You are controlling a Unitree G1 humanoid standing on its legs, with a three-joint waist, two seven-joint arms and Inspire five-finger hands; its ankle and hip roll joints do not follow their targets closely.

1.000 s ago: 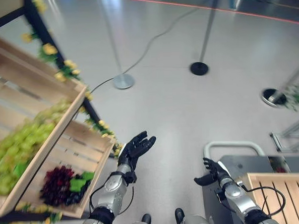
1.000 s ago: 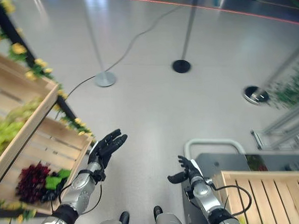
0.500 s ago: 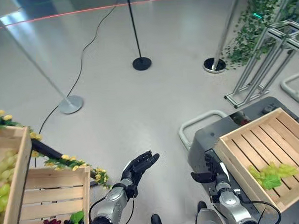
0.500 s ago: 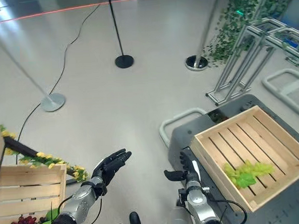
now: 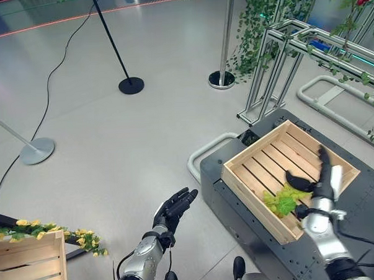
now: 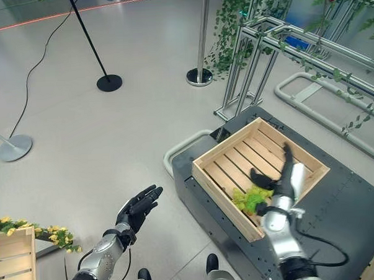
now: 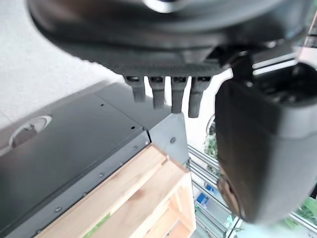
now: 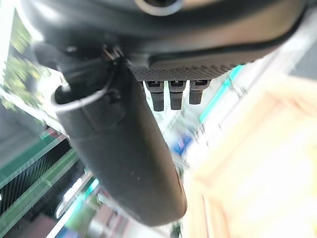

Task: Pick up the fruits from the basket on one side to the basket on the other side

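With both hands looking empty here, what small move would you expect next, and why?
Probably a turn back toward the source crate: the right hand hovers open over the wooden crate, where a green grape bunch already lies, and the left hand is open above the floor. Neither holds fruit.

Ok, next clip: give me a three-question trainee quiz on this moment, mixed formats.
1. True or false: the right hand is shut on fruit.
2. What lies in the wooden crate on the dark cart? A) red grapes B) green grapes C) nothing
3. Fill in: the left hand hangs open over the ____.

Key: 1 false, its fingers are straight above the crate; 2 B; 3 floor.
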